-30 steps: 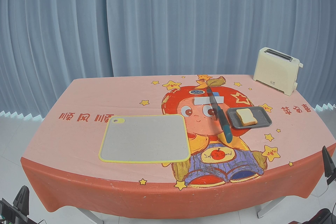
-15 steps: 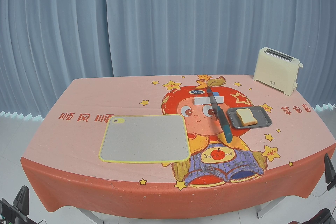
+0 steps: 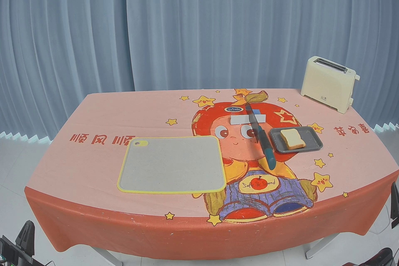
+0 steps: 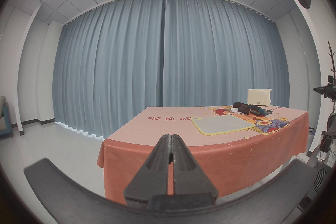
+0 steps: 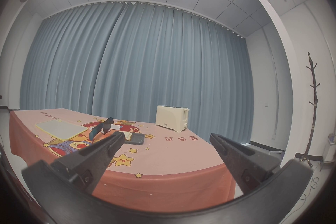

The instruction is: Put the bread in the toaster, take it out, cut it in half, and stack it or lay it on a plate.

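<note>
Toaster (image 3: 329,83): one. Bread slice (image 3: 292,139): one. Grey tray (image 3: 314,140): one. Knife (image 3: 262,138): one. Cutting board (image 3: 172,164): one. White block (image 3: 237,119): one. Table (image 3: 104,119): one. Grippers: two, left gripper (image 4: 170,139) and right gripper (image 5: 166,139).

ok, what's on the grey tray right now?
One slice of bread lies flat near the middle of the grey tray. The tray floor under the slice is covered, so it cannot be checked.
</note>
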